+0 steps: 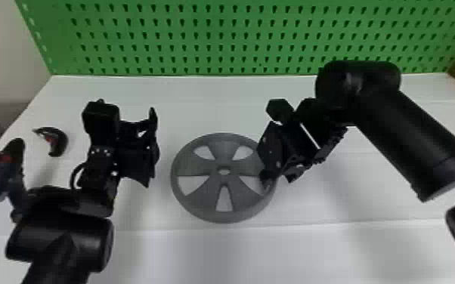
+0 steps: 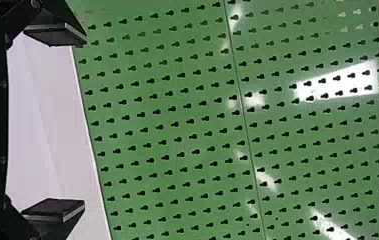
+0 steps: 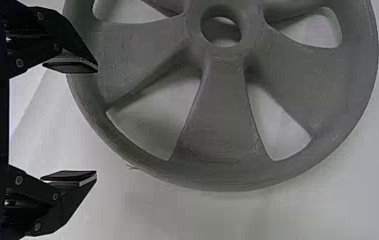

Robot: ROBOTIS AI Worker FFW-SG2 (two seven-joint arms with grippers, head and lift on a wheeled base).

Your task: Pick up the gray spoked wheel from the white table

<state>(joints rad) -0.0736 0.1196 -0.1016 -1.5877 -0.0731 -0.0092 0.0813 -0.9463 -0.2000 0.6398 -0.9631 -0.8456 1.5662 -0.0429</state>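
Note:
The gray spoked wheel (image 1: 192, 166) lies flat on the white table (image 1: 238, 253), near the middle. At its right rim, my right gripper (image 1: 280, 176) is angled down from the right. In the right wrist view, the right gripper (image 3: 97, 122) is open over the edge of the wheel (image 3: 222, 125); one finger overlaps the rim, while the other is over white tabletop. My left gripper (image 1: 136, 155) is to the left of the wheel, apart from it. In the left wrist view, the left gripper (image 2: 84, 122) stands open with nothing between its fingers, facing the green pegboard.
Behind the table rises a green pegboard (image 1: 200, 37). At the far left are a dark curved object (image 1: 57, 140) and a larger dark object (image 1: 2, 175) with red marks, close to the left arm. The right forearm crosses above the table's right side.

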